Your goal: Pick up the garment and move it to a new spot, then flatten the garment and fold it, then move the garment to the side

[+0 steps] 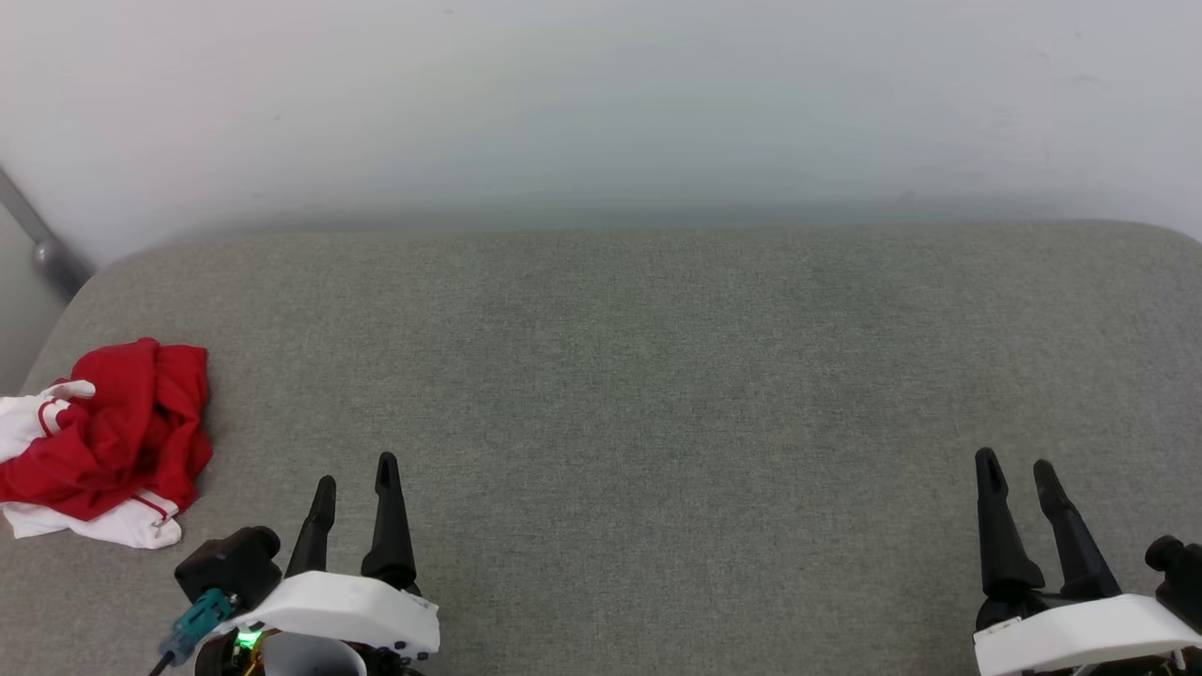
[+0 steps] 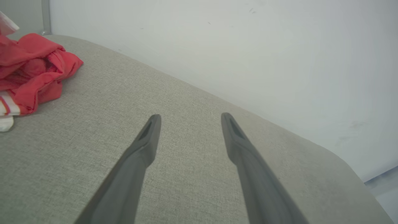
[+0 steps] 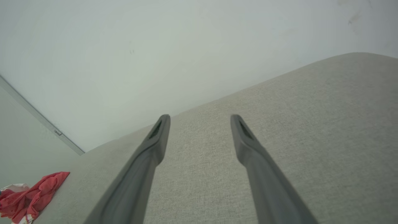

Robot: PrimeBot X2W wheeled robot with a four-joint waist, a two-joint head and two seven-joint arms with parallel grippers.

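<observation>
At your far left, the garment (image 1: 113,432) lies crumpled in a heap by the edge of the grey surface (image 1: 657,376), with nothing touching it. Near it, your left gripper (image 1: 355,472) has its fingers spread wide and empty. Well apart at the right, your right gripper (image 1: 1015,462) is the same: fingers wide, holding nothing.

Grey woven pad (image 1: 657,376), rounded far corners, back edge against a pale wall (image 1: 601,103). One item on it: shirt (image 1: 103,441), bunched in a heap, red with white sleeve parts. It lies left of the left gripper (image 1: 356,472), roughly level with its tips, near but apart. It is well apart from the right gripper (image 1: 1015,461), far to that gripper's left.
</observation>
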